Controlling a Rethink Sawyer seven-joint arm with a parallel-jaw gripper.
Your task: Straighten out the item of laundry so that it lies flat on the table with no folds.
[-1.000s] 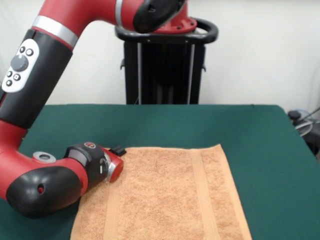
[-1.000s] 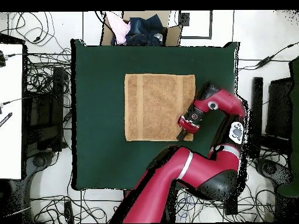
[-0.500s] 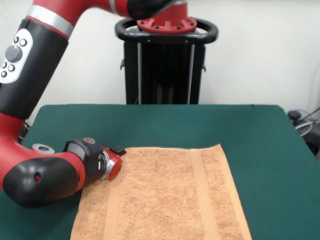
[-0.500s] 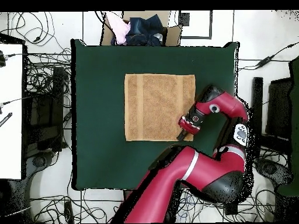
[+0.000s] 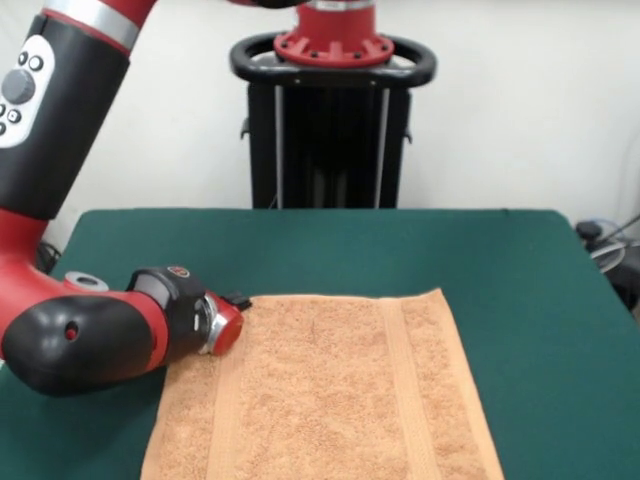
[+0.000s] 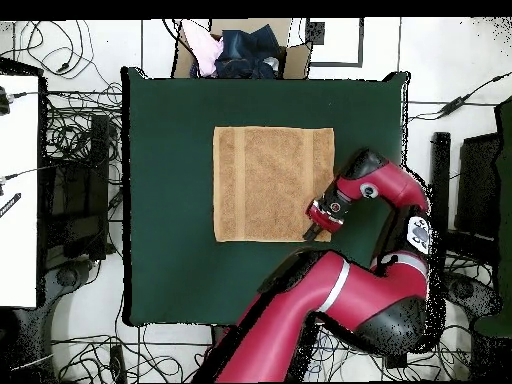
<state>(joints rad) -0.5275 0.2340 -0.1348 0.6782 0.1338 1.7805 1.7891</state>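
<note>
Towel (image 5: 330, 390) flat on green desk (image 5: 520, 270).
Gripper (image 5: 238, 300) low at towel's corner by the arm; closed.

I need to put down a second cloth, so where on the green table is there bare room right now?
Bare table: the wide strip left of the towel in the overhead view, plus bands above and below it. Crowded where the gripper and arm sit at the towel's right corner.

We observe a rectangular table (image 5: 520, 290) with a dark green felt-like top. Directly on it lies one orange-tan terry towel (image 5: 330, 400), spread flat (two woven bands run near opposite edges), well inside the table's borders, with bare green surface on all sides.
</note>
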